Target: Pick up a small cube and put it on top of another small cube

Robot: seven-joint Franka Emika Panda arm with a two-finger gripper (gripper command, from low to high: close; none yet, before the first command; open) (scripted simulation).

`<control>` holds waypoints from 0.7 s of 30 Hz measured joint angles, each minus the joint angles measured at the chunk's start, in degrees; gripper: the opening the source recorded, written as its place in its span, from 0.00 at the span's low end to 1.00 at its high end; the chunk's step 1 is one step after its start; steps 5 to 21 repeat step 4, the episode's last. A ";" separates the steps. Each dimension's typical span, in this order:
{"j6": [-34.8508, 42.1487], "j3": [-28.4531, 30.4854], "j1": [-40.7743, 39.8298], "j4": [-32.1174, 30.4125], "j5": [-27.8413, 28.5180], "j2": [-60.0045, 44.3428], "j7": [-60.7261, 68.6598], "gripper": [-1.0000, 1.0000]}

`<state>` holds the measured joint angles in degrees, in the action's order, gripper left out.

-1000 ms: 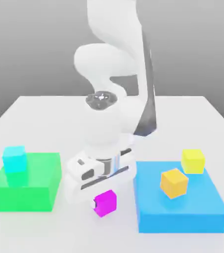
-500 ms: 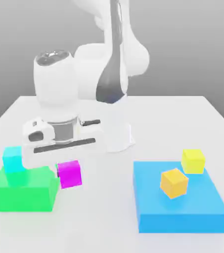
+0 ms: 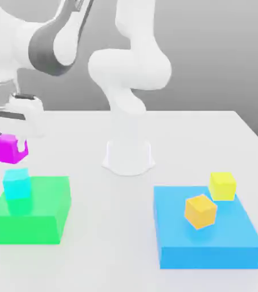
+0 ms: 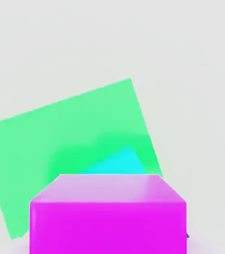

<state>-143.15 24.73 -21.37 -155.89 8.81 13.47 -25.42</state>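
Arm: the white Panda arm (image 3: 132,63) reached from its base on the pale desk (image 3: 171,142) toward the exterior view's left, wrist high above the surface.

Claw: the claw (image 3: 9,149) was clamped narrow on the magenta cube (image 3: 9,148), which hung in the air clear of everything beneath it (white fingers showed at the cube's sides in the exterior view).

Magenta cube: held aloft above the cyan cube (image 3: 17,183), a gap between the two, the magenta one sitting slightly toward the exterior view's left of it. In the hand view the magenta cube (image 4: 108,213) stood in the foreground, with part of the cyan cube (image 4: 120,162) peeking out behind its top edge.

Cyan cube: rested on the green block (image 3: 37,214), near that block's far corner at the exterior view's left; in the hand view the green block (image 4: 59,139) spread beneath it.

Other side: the flat blue block (image 3: 208,236) lay well apart at the exterior view's right, carrying an orange cube (image 3: 200,210) and a yellow cube (image 3: 222,186) close to each other.
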 joint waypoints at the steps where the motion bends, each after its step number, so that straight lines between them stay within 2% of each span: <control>1: -1.79 0.22 0.08 -0.45 -0.34 -1.36 0.30 1.00; 21: -1.79 0.22 0.08 -0.45 -0.34 -1.36 0.30 1.00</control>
